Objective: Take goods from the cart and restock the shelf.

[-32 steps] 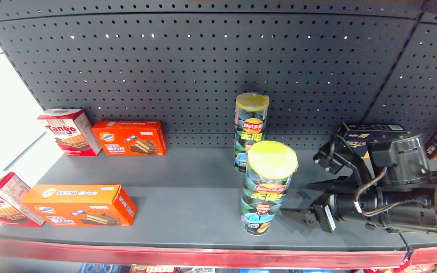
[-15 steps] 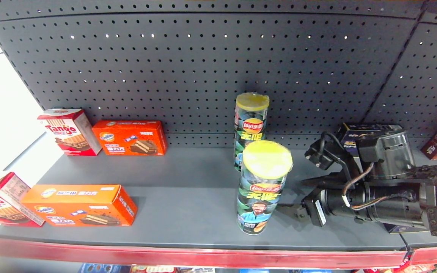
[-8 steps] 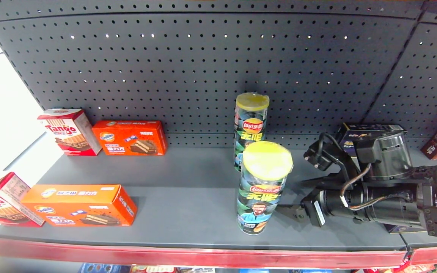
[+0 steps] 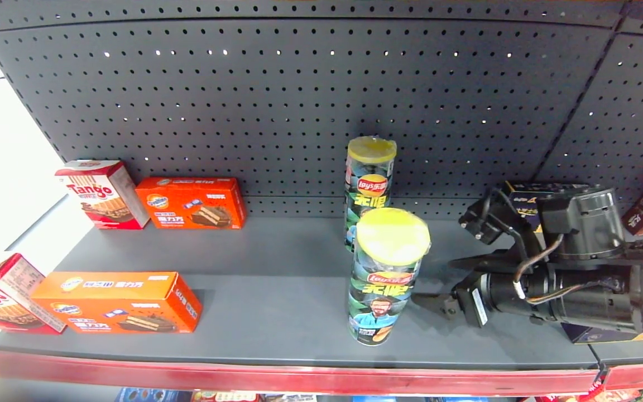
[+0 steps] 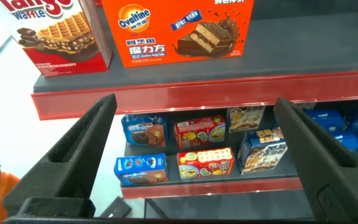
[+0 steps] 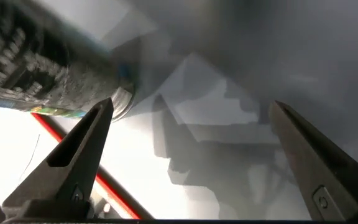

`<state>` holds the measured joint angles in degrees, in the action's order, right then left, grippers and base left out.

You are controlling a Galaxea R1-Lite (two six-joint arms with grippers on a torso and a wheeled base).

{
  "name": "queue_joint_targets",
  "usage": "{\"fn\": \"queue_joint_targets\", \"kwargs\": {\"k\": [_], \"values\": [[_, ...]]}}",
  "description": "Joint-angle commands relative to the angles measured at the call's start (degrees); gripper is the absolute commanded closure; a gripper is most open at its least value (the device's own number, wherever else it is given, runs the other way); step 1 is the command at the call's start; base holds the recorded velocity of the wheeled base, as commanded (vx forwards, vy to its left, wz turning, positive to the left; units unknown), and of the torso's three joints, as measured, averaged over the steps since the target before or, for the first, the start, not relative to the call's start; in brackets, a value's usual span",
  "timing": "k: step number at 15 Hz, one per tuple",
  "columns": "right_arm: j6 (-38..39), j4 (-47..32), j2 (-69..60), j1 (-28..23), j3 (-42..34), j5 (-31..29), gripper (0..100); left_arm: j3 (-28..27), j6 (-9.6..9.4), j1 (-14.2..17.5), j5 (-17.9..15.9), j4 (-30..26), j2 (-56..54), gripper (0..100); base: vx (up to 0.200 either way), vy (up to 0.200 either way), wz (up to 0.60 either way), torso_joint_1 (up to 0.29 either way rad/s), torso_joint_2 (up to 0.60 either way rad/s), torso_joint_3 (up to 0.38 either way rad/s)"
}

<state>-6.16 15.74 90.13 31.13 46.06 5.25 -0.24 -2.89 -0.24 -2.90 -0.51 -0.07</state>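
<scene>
Two chip cans with yellow lids stand upright on the grey shelf (image 4: 277, 301). The front can (image 4: 388, 279) is near the shelf's front edge, and the back can (image 4: 370, 184) stands close behind it by the pegboard. My right gripper (image 4: 435, 281) lies just right of the front can, open and apart from it, with nothing between its fingers. In the right wrist view the can's base (image 6: 48, 74) sits beside one finger (image 6: 73, 162) of the right gripper (image 6: 191, 104). My left gripper (image 5: 194, 102) hangs open and empty in front of the shelf's red front lip (image 5: 204, 93).
Orange boxes (image 4: 118, 301) (image 4: 192, 202) and red wafer boxes (image 4: 101, 192) (image 4: 3, 296) fill the shelf's left side. A dark box (image 4: 528, 201) stands behind the right arm. The middle of the shelf is bare. Small boxes (image 5: 204, 149) line the lower shelf.
The right gripper first moved left and the front can shifted slightly left. In the last half second the gripper has drawn back to the right, away from the can.
</scene>
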Motion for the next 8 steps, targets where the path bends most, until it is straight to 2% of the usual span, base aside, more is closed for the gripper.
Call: {"fn": "queue_joint_targets", "kwargs": {"k": [1,3,5,7,8], "values": [[0.1,0.1,-7.0,-4.5,-0.2,-0.1,0,0.0,-0.01,0.0,0.0,0.0,0.1,0,0.000,0.000,0.00,0.000,0.00,0.000],[0.1,0.3,-12.3,-9.2,-1.1,0.1,0,0.0,-0.01,0.0,0.0,0.0,0.1,0,0.000,0.000,0.00,0.000,0.00,0.000],[0.0,2.1,-25.3,-18.8,-7.3,0.6,0,0.0,-0.01,0.0,-0.1,0.0,0.1,0,0.000,0.000,0.00,0.000,0.00,0.000],[0.0,1.6,-41.3,-28.1,-17.7,0.8,0,0.0,-0.01,0.0,-0.1,0.0,0.1,0,0.000,0.000,0.00,0.000,0.00,0.000],[0.0,1.7,-47.5,-29.9,-22.3,-0.1,0,0.0,-0.01,0.0,-0.1,0.0,0.1,0,0.000,0.000,0.00,0.000,0.00,0.000]]}}
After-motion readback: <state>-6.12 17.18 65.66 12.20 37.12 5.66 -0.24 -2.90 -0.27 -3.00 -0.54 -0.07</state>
